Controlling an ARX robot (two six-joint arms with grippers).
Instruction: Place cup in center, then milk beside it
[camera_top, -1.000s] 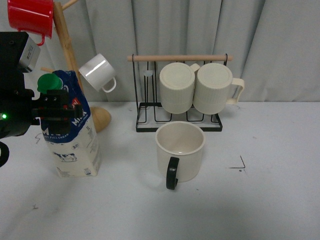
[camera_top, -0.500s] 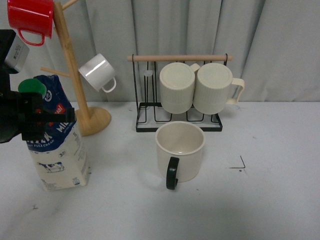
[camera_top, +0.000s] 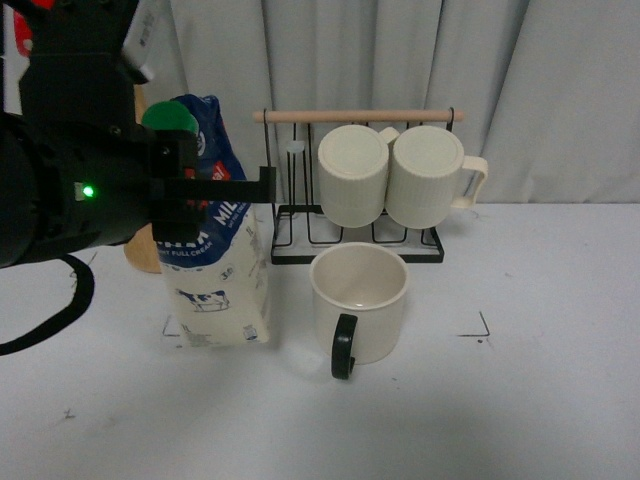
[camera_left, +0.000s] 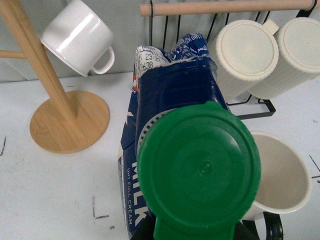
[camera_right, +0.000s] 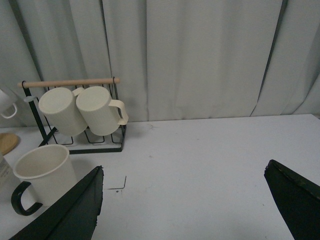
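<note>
Front view: white table (camera_top: 500, 400), grey curtain (camera_top: 540, 60); left gripper (camera_top: 215, 190) clamped on milk (camera_top: 220, 290), right gripper (camera_right: 183, 171) spread wide.

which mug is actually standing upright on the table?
The wide cream cup with the black handle, mouth up. Both ribbed mugs lie sideways in the rack; the white mug hangs on the wooden tree.

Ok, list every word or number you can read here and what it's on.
"MILK": side of the milk carton, left wrist view.
"UHT FULL CREAM": smaller, alongside it.
Stamped digits on the carton's top seal: too blurred to read.
Cup and racked mugs: no lettering visible.
</note>
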